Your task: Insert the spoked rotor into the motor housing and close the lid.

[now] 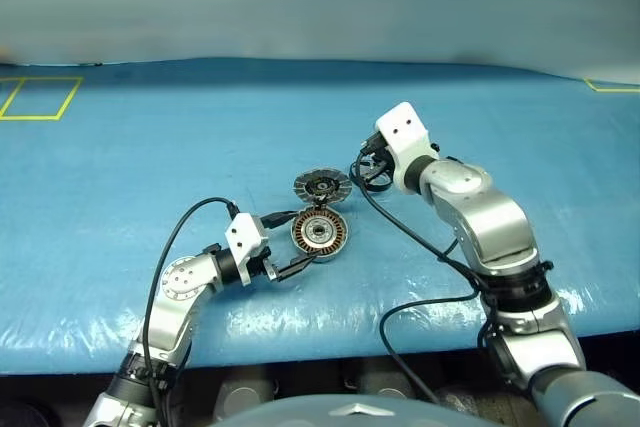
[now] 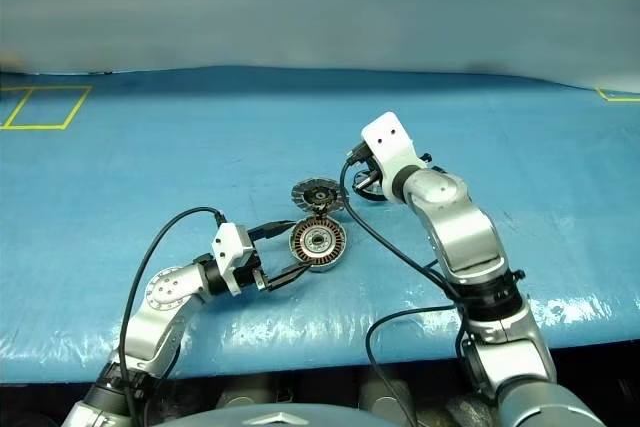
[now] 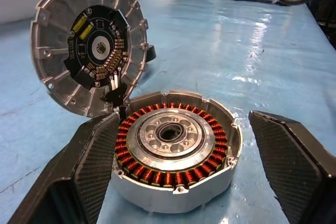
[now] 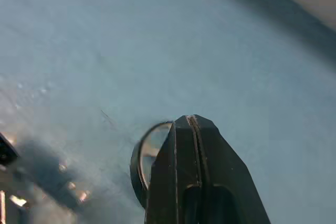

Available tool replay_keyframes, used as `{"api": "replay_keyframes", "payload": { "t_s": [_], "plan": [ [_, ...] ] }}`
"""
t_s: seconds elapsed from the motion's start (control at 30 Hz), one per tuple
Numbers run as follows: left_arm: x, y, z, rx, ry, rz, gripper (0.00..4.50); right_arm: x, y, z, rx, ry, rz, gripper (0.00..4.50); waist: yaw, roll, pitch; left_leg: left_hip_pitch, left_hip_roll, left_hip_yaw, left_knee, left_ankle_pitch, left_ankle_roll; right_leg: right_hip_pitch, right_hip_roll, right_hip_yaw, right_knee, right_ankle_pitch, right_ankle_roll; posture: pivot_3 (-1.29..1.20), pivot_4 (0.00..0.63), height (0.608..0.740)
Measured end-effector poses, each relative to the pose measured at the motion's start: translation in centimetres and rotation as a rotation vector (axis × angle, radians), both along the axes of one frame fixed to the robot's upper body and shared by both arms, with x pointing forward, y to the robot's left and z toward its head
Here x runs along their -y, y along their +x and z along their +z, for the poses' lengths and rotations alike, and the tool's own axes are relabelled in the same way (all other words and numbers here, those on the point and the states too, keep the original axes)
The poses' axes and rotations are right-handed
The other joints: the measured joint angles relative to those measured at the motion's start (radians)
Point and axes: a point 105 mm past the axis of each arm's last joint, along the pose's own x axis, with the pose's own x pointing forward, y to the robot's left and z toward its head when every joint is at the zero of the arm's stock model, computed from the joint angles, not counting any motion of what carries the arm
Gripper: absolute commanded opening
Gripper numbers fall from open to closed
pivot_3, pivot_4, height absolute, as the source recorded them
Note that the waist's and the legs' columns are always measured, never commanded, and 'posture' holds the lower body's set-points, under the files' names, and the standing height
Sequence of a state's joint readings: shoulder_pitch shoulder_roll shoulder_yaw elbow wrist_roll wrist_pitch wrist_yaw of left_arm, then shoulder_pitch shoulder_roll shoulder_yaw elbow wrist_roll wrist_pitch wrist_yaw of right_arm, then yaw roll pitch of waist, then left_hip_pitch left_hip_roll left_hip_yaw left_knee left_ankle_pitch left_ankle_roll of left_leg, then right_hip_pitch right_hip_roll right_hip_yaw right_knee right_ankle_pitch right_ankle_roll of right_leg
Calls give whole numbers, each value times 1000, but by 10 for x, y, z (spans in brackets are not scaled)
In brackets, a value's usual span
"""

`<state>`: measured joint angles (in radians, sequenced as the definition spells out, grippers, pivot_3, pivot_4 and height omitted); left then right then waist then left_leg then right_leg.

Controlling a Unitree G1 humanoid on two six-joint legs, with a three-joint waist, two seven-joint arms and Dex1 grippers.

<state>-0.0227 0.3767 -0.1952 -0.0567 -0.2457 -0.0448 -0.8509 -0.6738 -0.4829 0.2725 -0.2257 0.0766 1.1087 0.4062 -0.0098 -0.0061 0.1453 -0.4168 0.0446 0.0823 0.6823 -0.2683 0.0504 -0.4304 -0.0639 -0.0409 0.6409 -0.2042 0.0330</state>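
The motor housing (image 1: 320,233) lies on the blue table, its copper ring of windings and metal hub facing up. Its lid (image 1: 322,186) stands open on the far side, silver segments and dark centre showing (image 3: 89,45). My left gripper (image 1: 295,240) is open, one finger on each side of the housing (image 3: 176,140), not pressing on it. My right gripper (image 1: 372,172) is raised to the right of the lid, fingers shut. In the right wrist view the spoked rotor (image 4: 137,163) shows partly behind those shut fingers (image 4: 191,129). I cannot tell whether it is gripped.
The blue sheet (image 1: 150,147) covers the whole table. A yellow taped rectangle (image 1: 40,97) marks the far left and a yellow corner (image 1: 610,85) the far right. Black cables (image 1: 420,237) hang from both wrists across the near table.
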Motion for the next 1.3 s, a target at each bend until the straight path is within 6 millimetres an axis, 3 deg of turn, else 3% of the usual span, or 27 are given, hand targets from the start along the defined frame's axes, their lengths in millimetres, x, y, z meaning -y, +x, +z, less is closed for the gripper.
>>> {"api": "replay_keyframes", "payload": {
  "t_s": [0.3,0.53,0.63,0.83,1.3],
  "plan": [
    [0,1,-6,-8,-7,18,4212,12,-1,-22,-182,-126,93,12,-3,0,0,0,0,0,0,0,0,0,1,0,0,0,1,0,150,740],
    [-1,0,-16,-27,3,28,4212,-2,10,-11,-99,-167,153,2170,-4,1,1,0,1,1,0,0,0,0,1,0,1,0,2,0,150,740],
    [0,0,-18,-34,-5,27,4212,-5,10,-16,-113,-200,160,3155,-1,0,0,0,1,1,0,0,0,0,0,0,0,1,2,0,150,740],
    [0,1,-18,-30,-5,26,4212,-5,11,-29,-165,-217,136,3155,-2,1,0,0,1,1,1,0,0,0,0,0,1,1,2,0,150,740],
    [10,3,-15,-44,20,29,4212,-3,15,-34,-139,-253,104,3155,-2,1,0,0,0,1,1,0,0,0,1,0,1,1,3,0,150,740]
  ]
}}
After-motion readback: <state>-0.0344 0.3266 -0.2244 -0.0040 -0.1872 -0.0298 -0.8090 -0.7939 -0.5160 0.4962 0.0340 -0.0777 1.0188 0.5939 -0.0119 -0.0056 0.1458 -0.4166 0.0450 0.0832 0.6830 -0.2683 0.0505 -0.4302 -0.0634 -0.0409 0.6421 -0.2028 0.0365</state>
